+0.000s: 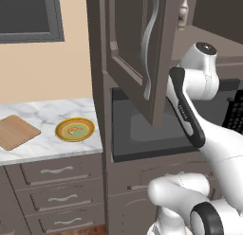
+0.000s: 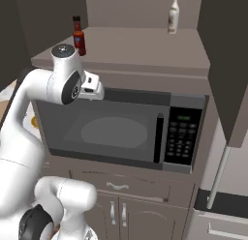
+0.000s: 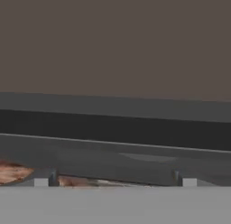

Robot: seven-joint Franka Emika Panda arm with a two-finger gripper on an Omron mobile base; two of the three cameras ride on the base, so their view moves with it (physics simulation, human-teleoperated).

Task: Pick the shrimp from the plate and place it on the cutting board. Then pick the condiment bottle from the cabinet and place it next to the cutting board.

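Shrimp: we see the shrimp (image 1: 72, 130) lying curled on the plate (image 1: 61, 133), near its centre.
Plate: it sits on the marble counter (image 1: 47, 111), just beside the cutting board (image 1: 15, 131) and apart from it.
Cutting board: flat on the counter at the left of the left base view, nothing on it.
Cabinet: we have the cabinet (image 1: 135, 49) with its door swung open, the wavy silver handle (image 1: 149, 49) hanging in front of the arm.
Condiment bottle: the condiment bottle (image 2: 78, 36) stands upright on the cabinet shelf above the microwave (image 2: 121, 130), at the shelf's left front in the right base view.
Other bottle: a pale bottle (image 2: 173, 14) stands upright farther back on the same shelf, well apart from the dark one.
Gripper: in the hand view the gripper (image 3: 115, 180) faces the microwave's top edge and the brown front of the shelf; its fingertips (image 3: 43, 180) are spread wide with nothing between them.
Arm: we see it raised in front of the microwave, its wrist just below the shelf edge near the condiment bottle.
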